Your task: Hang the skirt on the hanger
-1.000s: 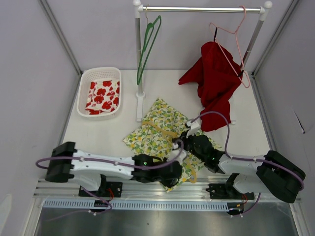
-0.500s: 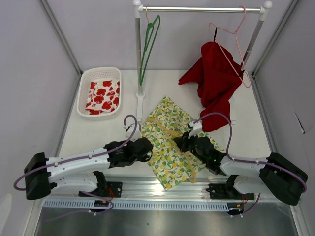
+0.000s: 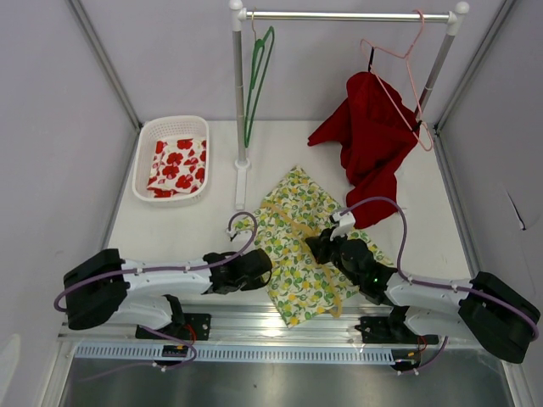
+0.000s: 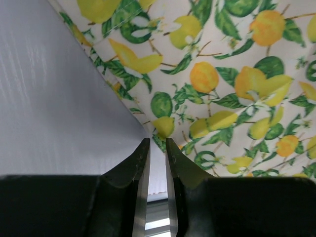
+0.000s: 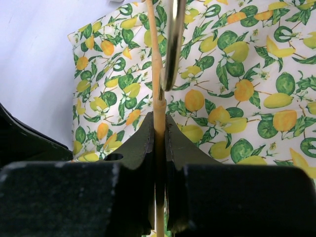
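Clamping the tan hanger (image 5: 157, 94) by its bar in the right gripper (image 5: 159, 126), right on top of the lemon-print skirt (image 3: 297, 254) lying spread on the table (image 3: 182, 233). Poised at the skirt's edge with the left gripper (image 4: 157, 143), jaws a sliver apart, nothing between them. Early days, by the look: no fastening yet, waistband to clip, then lifting to the rail (image 3: 348, 15).

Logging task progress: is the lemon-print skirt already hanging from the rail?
No, the lemon-print skirt lies on the table, well below the rail at the back.
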Controlling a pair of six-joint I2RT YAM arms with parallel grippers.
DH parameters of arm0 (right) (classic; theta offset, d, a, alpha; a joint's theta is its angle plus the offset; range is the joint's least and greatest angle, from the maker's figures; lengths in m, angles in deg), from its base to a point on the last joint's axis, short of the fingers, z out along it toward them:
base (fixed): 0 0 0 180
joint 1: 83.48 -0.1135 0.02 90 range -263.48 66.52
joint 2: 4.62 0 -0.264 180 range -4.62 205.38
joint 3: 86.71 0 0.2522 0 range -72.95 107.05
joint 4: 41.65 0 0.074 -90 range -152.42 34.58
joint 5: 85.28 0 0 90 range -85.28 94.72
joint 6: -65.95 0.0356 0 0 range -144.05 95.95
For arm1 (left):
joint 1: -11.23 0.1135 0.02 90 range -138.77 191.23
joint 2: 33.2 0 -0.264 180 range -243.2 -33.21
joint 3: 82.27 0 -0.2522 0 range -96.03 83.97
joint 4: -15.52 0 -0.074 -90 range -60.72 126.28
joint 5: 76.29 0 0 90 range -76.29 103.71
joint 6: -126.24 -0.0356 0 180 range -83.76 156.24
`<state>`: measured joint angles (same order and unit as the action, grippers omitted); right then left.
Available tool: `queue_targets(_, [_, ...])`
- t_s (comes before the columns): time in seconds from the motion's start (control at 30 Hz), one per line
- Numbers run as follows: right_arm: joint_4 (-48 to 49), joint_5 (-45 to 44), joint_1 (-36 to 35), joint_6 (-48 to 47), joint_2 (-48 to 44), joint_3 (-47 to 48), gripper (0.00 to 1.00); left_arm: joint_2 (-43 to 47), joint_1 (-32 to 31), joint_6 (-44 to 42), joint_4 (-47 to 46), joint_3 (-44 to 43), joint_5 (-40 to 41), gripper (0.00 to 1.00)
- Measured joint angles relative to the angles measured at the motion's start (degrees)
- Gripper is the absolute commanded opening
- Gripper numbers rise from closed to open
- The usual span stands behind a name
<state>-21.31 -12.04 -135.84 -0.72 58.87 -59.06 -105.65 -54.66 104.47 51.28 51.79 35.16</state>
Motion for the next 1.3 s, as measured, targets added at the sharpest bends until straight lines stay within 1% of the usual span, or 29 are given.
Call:
queue_targets(0.1, [0.4,-0.5,0.0,-0.1,0.3,0.0,0.00,-0.9,0.0,0.8,-0.7,0.9,-0.9,0.25])
queue_targets(0.13, [0.7,-0.8,0.0,-0.2,0.6,0.0,0.00,-0.8,0.0,0.8,-0.9,0.9,-1.1,0.21])
queue_targets(0.17, [1.0,-0.9,0.0,-0.3,0.9,0.0,0.00,-0.8,0.0,0.8,-1.0,0.9,-1.2,0.20])
queue_targets(0.23, [1.7,-1.1,0.0,-0.5,1.4,0.0,0.00,-0.6,0.0,0.8,-0.8,0.9,-1.4,0.21])
queue_targets(0.3, [2.4,-1.1,0.0,-0.5,2.0,0.0,0.00,0.2,0.0,0.7,0.2,0.9,-1.4,0.28])
queue_targets(0.4, [2.8,-1.1,0.0,-0.5,2.3,0.0,0.00,3.7,0.0,0.3,2.8,0.3,-1.0,0.30])
queue_targets(0.5, [2.9,-1.1,0.0,-0.5,2.3,0.0,0.00,8.8,0.0,-0.3,4.7,-1.7,-0.5,0.35])
queue_targets(0.53, [2.9,-1.1,0.0,-0.5,2.3,0.0,0.00,9.8,0.0,-0.7,4.7,-2.4,-0.3,0.40])
queue_targets(0.63, [2.9,-1.1,0.0,-0.5,2.2,0.0,0.00,9.6,-0.1,-1.9,2.3,-3.7,-0.3,0.45])
queue_targets(0.67, [2.9,-1.1,0.0,-0.5,2.2,0.0,0.00,8.6,-0.2,-2.4,0.5,-3.7,-0.5,0.46])
queue_targets(0.7, [2.9,-1.2,0.0,-0.5,2.2,0.0,0.00,6.9,-0.3,-2.8,-1.3,-3.7,-0.6,0.45])
queue_targets(0.77, [2.9,-1.3,-0.1,-0.5,2.2,0.0,0.00,2.3,-0.4,-2.9,-4.8,-3.7,-1.2,0.38])
queue_targets(0.8, [2.9,-1.3,-0.1,-0.6,2.3,0.0,0.00,-0.2,-0.5,-2.9,-6.4,-3.7,-1.7,0.34])
queue_targets(0.83, [2.9,-1.3,-0.1,-0.7,2.3,0.0,0.00,-2.7,-0.5,-2.8,-7.8,-3.7,-2.5,0.24])
queue_targets(0.93, [2.9,-1.3,-0.1,-1.2,2.3,0.0,0.00,-7.8,-1.0,-1.9,-10.1,-2.9,-4.4,0.14])
queue_targets(1.0, [3.0,-1.3,-0.1,-1.4,2.3,0.0,0.00,-8.6,-1.4,-0.8,-11.1,-2.4,-4.7,0.11])
queue_targets(1.3, [4.0,-2.6,-0.1,-4.6,3.1,0.2,0.00,-7.1,-1.7,2.8,-12.7,-0.1,-5.6,0.09])
